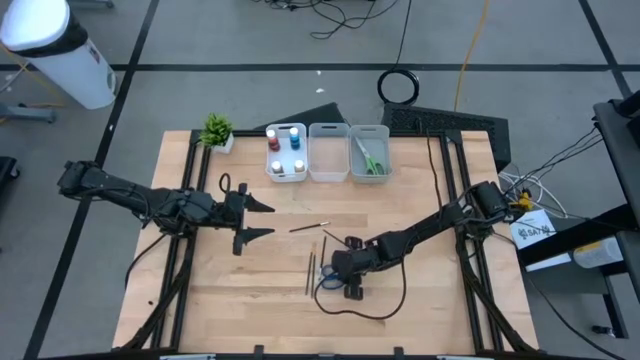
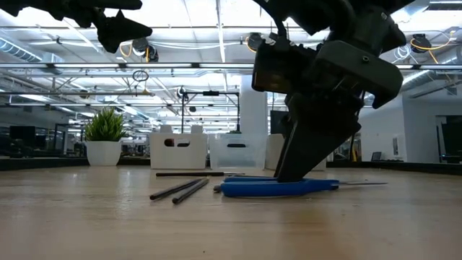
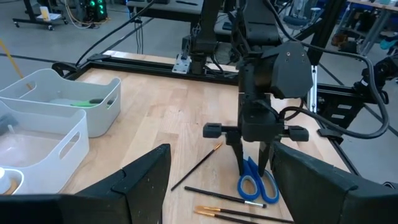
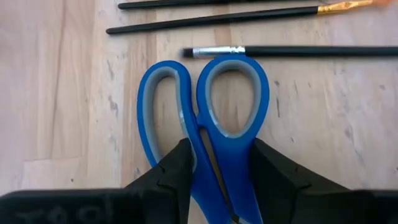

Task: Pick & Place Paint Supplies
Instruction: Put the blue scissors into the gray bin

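- The right gripper stands straight down on the worktop, its jaws part open around the neck of the blue scissors just below the two handle loops, one dark finger on each side.
- The blue scissors lie flat on the wood; in the low view no lift can be seen.
- Just beyond the handle loops lie three thin dark brushes, side by side; the nearest one's bristle tip is almost touching a loop.
- A fourth brush lies apart, nearer the middle of the worktop.
- The left gripper hovers over the worktop's left half, its jaws spread with nothing between them.
- Along the far edge stand three whitish bins: paint bottles in the left one, green-handled scissors in the right one.
- A small potted plant sits beside the left bin.
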Controlling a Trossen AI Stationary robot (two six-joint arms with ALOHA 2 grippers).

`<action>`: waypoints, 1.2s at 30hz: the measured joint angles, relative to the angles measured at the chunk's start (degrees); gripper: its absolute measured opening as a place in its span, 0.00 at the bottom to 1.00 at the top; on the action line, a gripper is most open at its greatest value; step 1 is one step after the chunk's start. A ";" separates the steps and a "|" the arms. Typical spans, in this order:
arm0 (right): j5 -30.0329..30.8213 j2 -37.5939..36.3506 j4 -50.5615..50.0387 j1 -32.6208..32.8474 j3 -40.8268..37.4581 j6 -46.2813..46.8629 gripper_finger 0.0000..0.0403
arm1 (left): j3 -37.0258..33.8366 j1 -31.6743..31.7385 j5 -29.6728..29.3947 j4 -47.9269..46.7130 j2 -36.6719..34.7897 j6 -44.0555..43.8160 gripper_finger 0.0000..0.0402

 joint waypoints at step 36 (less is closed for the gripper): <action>1.50 -13.55 -1.22 8.81 -0.27 -3.49 0.00 | 0.07 0.02 -0.02 1.69 5.22 -4.98 0.71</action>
